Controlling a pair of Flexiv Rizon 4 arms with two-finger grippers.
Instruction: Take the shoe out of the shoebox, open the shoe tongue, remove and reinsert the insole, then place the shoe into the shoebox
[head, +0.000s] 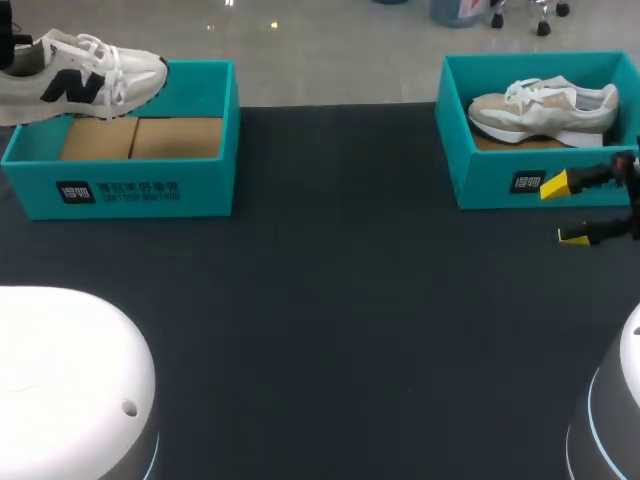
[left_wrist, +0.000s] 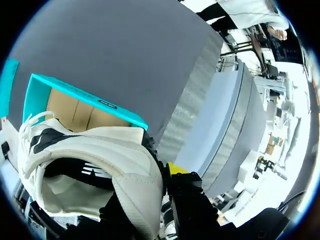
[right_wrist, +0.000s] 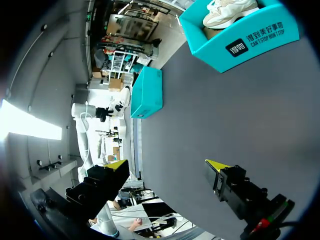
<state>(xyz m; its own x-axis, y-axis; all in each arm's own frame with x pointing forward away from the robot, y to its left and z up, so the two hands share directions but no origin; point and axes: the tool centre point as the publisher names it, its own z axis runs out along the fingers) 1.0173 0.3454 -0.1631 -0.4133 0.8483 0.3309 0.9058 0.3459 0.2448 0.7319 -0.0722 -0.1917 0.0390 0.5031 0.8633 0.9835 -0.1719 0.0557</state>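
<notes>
Left claw (left_wrist: 164, 174) clamps shoe (head: 90, 70) above left box (head: 130, 192), counter's (head: 330, 310) far-left corner; right claw (head: 565, 211) wide open, empty, beside right box (head: 490, 180).

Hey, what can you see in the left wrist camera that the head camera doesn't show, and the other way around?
Only the left wrist view: the inside of the white shoe, with its lining, and the left gripper holding its heel. Only the head view: the beige shoe in the second shoebox, and the right gripper, open, in front of that box. Both: the white shoe held above the left shoebox, whose cardboard floor is bare.
</notes>
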